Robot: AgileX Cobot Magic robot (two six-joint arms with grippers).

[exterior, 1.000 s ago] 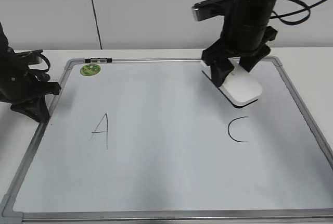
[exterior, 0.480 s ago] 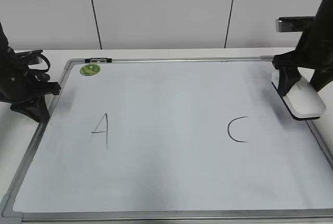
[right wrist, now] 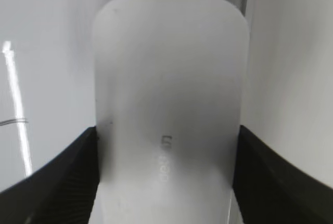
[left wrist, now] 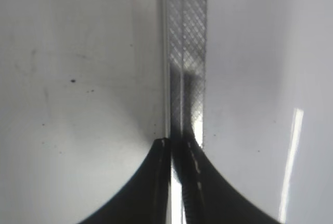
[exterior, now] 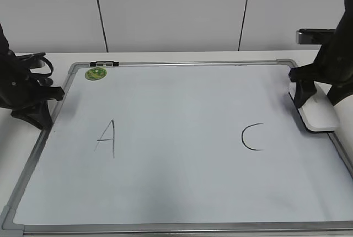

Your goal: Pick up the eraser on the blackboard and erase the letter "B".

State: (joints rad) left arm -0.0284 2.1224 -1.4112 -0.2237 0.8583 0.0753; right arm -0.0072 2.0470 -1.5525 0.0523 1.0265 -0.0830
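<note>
The blackboard (exterior: 182, 104) is a white dry-erase board in a grey frame, lying flat. It bears a black "A" (exterior: 106, 138) and a black "C" (exterior: 252, 136); no letter "B" shows between them. My right gripper (exterior: 319, 96) is shut on the white eraser (exterior: 321, 117), low over the board's right edge. In the right wrist view the eraser (right wrist: 169, 67) fills the space between the jaws (right wrist: 166, 182). My left gripper (exterior: 39, 117) sits at the board's left edge, shut and empty; its tips (left wrist: 177, 143) are over the board's frame (left wrist: 187, 36).
A small green round magnet (exterior: 95, 73) sits at the board's far left corner, with a short black clip (exterior: 103, 63) on the frame behind it. The board lies on a white table (exterior: 320, 58) against a white panelled wall.
My right gripper has carried the eraser from above the "C" to the board's right edge and lowered it slightly. The left arm has not moved.
</note>
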